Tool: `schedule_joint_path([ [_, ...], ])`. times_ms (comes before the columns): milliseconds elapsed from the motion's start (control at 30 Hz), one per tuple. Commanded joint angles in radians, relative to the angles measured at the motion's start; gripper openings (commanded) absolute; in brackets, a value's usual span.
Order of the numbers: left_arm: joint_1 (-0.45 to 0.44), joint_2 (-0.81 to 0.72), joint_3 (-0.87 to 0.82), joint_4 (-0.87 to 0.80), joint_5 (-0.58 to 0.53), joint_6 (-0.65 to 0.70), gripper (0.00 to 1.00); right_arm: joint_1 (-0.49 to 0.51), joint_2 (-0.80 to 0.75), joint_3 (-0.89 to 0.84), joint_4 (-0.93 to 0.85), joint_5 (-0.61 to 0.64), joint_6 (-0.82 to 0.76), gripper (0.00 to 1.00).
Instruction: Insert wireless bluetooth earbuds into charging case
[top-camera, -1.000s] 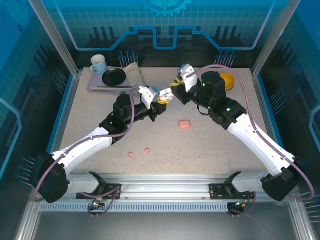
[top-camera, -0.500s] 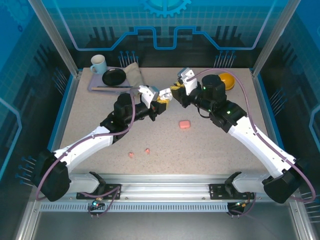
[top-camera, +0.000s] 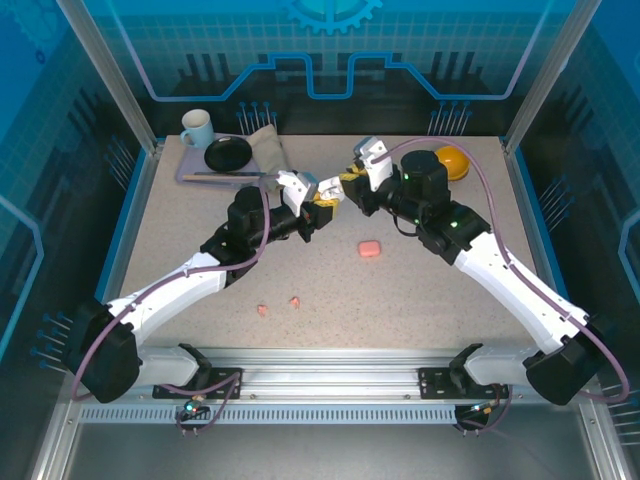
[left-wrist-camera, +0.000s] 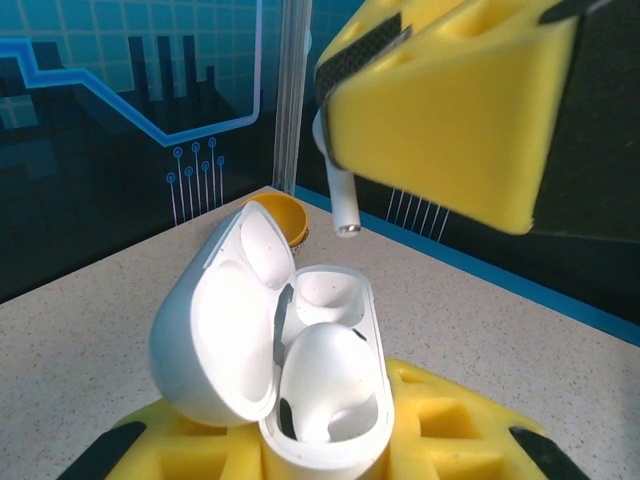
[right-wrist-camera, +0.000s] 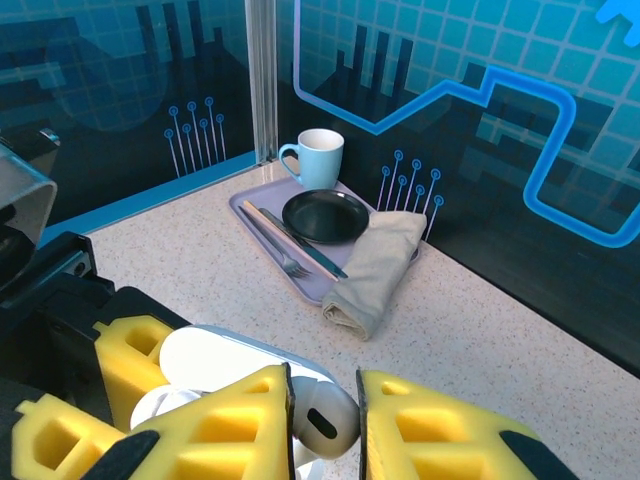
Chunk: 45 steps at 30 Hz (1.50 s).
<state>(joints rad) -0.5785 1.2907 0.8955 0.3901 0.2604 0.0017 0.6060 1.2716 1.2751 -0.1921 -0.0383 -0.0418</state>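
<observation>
My left gripper (top-camera: 318, 206) is shut on a white charging case (left-wrist-camera: 318, 425) with its lid (left-wrist-camera: 215, 320) swung open. One white earbud (left-wrist-camera: 325, 375) sits in the near slot, and the far slot (left-wrist-camera: 325, 290) is bare. My right gripper (top-camera: 345, 181) is shut on a second white earbud (right-wrist-camera: 326, 422), whose stem (left-wrist-camera: 342, 203) hangs just above the case, apart from it. A closed salmon-pink case (top-camera: 369, 248) lies mid-table. Two pink earbuds (top-camera: 262, 310) (top-camera: 295, 301) lie near the front.
At the back left a grey tray (top-camera: 192, 172) holds a pale blue mug (top-camera: 196, 127), a black plate (top-camera: 228, 153), cutlery and a folded napkin (top-camera: 268, 150). An orange bowl (top-camera: 457, 160) sits at the back right. Glass walls enclose the table.
My right wrist has shifted slightly, bringing the held earbud closer over the open case. The left arm has stayed still.
</observation>
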Motion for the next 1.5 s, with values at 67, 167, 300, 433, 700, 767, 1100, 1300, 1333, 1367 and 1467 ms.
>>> schedule_joint_path([
  [67, 0.006, 0.001, 0.029, 0.039, 0.028, -0.008, 0.00, -0.003, 0.018, -0.005, 0.037, -0.014, 0.018, 0.20],
  [167, 0.007, -0.001, 0.031, 0.039, 0.028, -0.007, 0.00, -0.002, 0.022, -0.007, 0.040, -0.012, 0.020, 0.19],
  [300, 0.007, -0.002, 0.033, 0.041, 0.028, -0.006, 0.00, -0.003, 0.029, -0.009, 0.041, -0.012, 0.023, 0.19],
  [433, 0.007, -0.001, 0.033, 0.044, 0.027, -0.005, 0.00, -0.003, 0.028, -0.013, 0.038, -0.011, 0.023, 0.18],
  [700, 0.006, 0.002, 0.034, 0.046, 0.023, -0.002, 0.00, -0.006, 0.018, -0.023, 0.036, -0.014, 0.026, 0.17],
  [767, 0.007, 0.002, 0.036, 0.046, 0.024, 0.000, 0.00, -0.008, 0.017, -0.025, 0.032, -0.016, 0.025, 0.17],
  [1100, 0.009, 0.005, 0.040, 0.046, 0.021, 0.006, 0.00, -0.006, 0.005, -0.032, 0.001, -0.032, -0.004, 0.17],
  [1300, 0.008, 0.009, 0.043, 0.047, 0.022, 0.006, 0.00, 0.006, -0.003, -0.021, -0.020, -0.048, -0.026, 0.18],
  [1333, 0.008, 0.010, 0.043, 0.047, 0.023, 0.005, 0.00, 0.008, -0.002, -0.018, -0.026, -0.047, -0.030, 0.19],
  [1367, 0.008, 0.012, 0.043, 0.048, 0.022, 0.005, 0.00, 0.010, -0.002, -0.016, -0.032, -0.048, -0.034, 0.20],
  [1467, 0.009, 0.013, 0.043, 0.049, 0.023, 0.001, 0.00, 0.014, -0.004, -0.016, -0.035, -0.048, -0.037, 0.21],
])
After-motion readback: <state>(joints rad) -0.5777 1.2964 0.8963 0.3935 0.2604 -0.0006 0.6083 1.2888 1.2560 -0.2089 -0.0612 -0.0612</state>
